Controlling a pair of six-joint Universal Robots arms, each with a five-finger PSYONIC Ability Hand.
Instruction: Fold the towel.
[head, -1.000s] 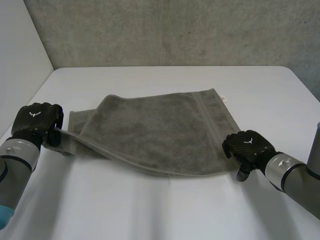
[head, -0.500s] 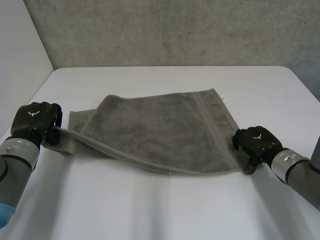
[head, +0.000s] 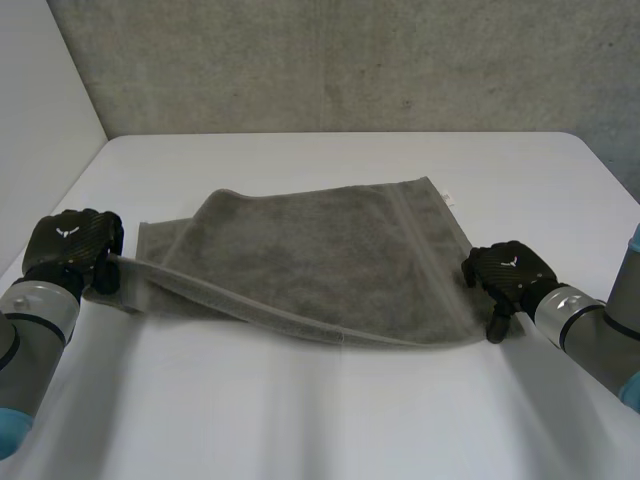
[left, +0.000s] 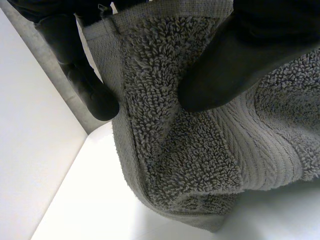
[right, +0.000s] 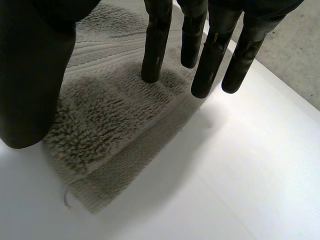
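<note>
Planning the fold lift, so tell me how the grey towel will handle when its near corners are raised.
Probably floppy: the grey terry towel droops where the left hand pinches its corner, so the middle would likely sag. Probably grippy, not slippery: its looped pile dents under the straight fingers of the right hand.

Grey towel (head: 320, 260), white table (head: 350, 420)
We see a ribbed band (head: 412, 240) toward its 3 o'clock end; our left hand (head: 68, 245) and right hand (head: 505, 275) are black.

Left hand (head: 68, 245) pinching shut; right hand (head: 510, 272) with fingers (right: 156, 45) straight.
</note>
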